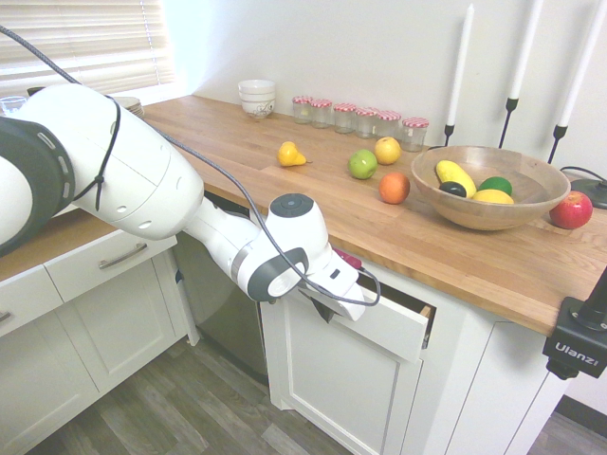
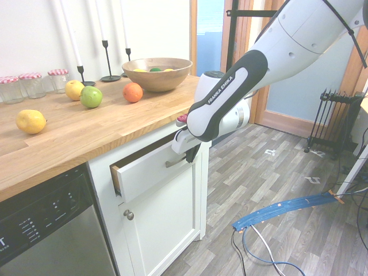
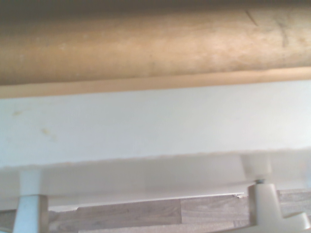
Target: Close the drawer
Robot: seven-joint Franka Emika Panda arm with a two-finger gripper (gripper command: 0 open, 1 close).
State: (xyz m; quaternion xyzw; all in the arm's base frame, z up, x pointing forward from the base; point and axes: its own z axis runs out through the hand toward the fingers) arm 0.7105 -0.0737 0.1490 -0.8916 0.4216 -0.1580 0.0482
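The drawer [image 1: 391, 332] under the wooden countertop stands a few centimetres open, its white front panel [image 2: 146, 171] tilted out from the cabinet and a wooden side showing at the gap. My gripper [image 2: 190, 154] is shut, with its dark fingers at the drawer front beside the slim metal bar handle [image 2: 175, 163]. In the first exterior view my gripper [image 1: 323, 305] sits at the left end of the drawer front. The wrist view shows the white front panel [image 3: 155, 121] from close by, with the drawer's wooden inside beyond it. Nothing is held.
On the countertop [image 1: 285, 199] are a wooden bowl [image 1: 488, 185] of fruit, loose fruit, several jars [image 1: 360, 118] and candlesticks. A dishwasher [image 2: 46, 230] stands beside the cabinet, and a cabinet door [image 2: 161, 224] is below the drawer. Other white drawers [image 1: 104, 261] are further along.
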